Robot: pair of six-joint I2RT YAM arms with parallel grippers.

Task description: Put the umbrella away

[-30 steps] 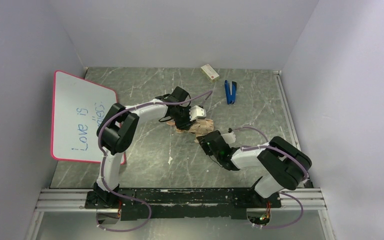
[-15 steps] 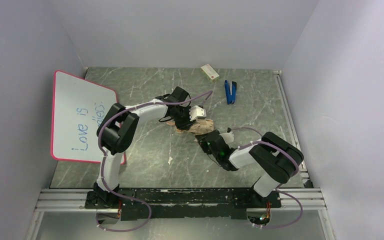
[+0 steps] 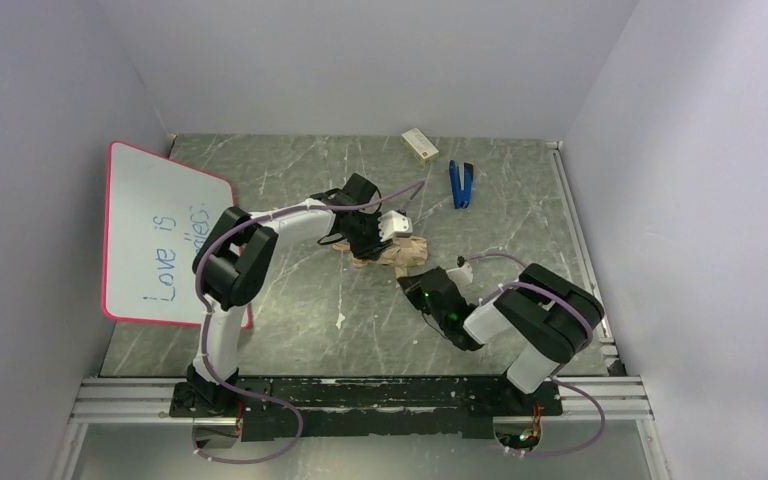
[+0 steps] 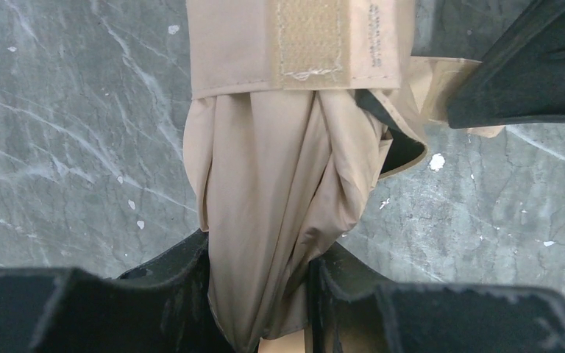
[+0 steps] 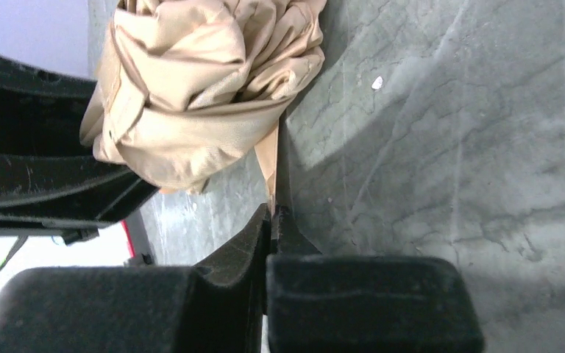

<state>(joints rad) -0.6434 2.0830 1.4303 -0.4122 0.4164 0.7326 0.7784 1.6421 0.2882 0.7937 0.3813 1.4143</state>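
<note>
Top external view: the umbrella [image 3: 392,254] lies folded into a tan bundle near the middle of the marbled table [image 3: 290,300]. The left gripper [image 3: 378,240] is down on its far side. The right gripper [image 3: 409,286] is just beside its near end. A whiteboard [image 3: 155,235] leans at the left edge. A blue tool [image 3: 461,184] and a small box [image 3: 420,145] lie well apart from the bundle, towards the far wall. Left wrist view: the left gripper [image 4: 259,288] is clamped on the umbrella [image 4: 279,191]. One black finger stands on each side of the gathered fabric, which bunches narrow between them. Beyond the fingers a band bearing a fastener patch [image 4: 309,37] runs across the bundle. Right wrist view: the right gripper [image 5: 271,218] has its two fingers pressed fully together. The umbrella [image 5: 199,95] lies just ahead of the fingertips and to their left, resting on the table. A thin tan strip [image 5: 268,165] of the umbrella runs from the bundle down to the seam between the fingertips. It appears pinched there, though the contact point is too small to confirm.
</note>
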